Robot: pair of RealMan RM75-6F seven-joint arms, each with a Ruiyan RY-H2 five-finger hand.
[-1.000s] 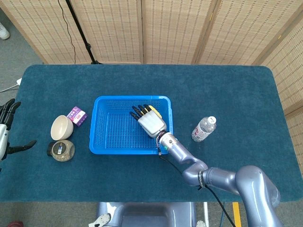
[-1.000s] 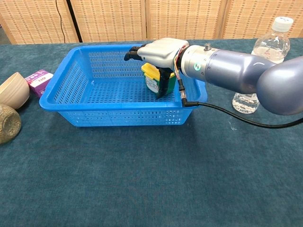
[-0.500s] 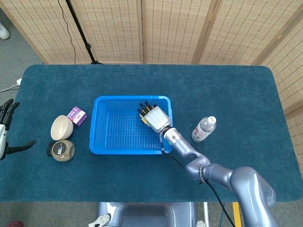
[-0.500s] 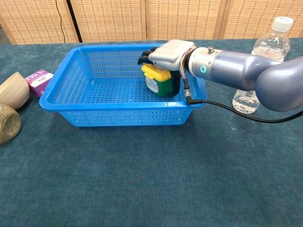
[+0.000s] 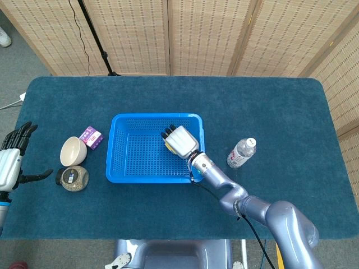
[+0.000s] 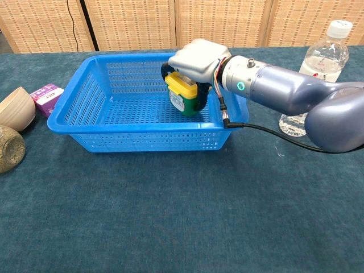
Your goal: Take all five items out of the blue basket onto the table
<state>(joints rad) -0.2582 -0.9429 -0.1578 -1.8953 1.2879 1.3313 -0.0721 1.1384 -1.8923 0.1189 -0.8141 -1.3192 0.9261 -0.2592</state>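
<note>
The blue basket (image 5: 129,162) (image 6: 85,108) sits mid-table. Inside it at the right, my right hand (image 5: 180,140) (image 6: 196,60) grips a yellow-and-green box (image 6: 181,95) from above, its fingers curled around it and the box tilted slightly off the basket floor. In the head view the box (image 5: 167,145) shows only as a yellow edge under the hand. My left hand (image 5: 12,162) hovers at the table's far left edge, fingers spread and holding nothing. It is absent from the chest view.
A cream bowl (image 5: 73,151) (image 6: 15,108), a purple box (image 5: 91,137) (image 6: 46,94) and a round dark jar (image 5: 73,179) (image 6: 8,149) lie left of the basket. A water bottle (image 5: 242,152) (image 6: 318,62) is on the table to the basket's right.
My right hand has closed its fingers around the yellow-and-green box, which has tipped and risen a little. The left hand has edged further into the head view.
</note>
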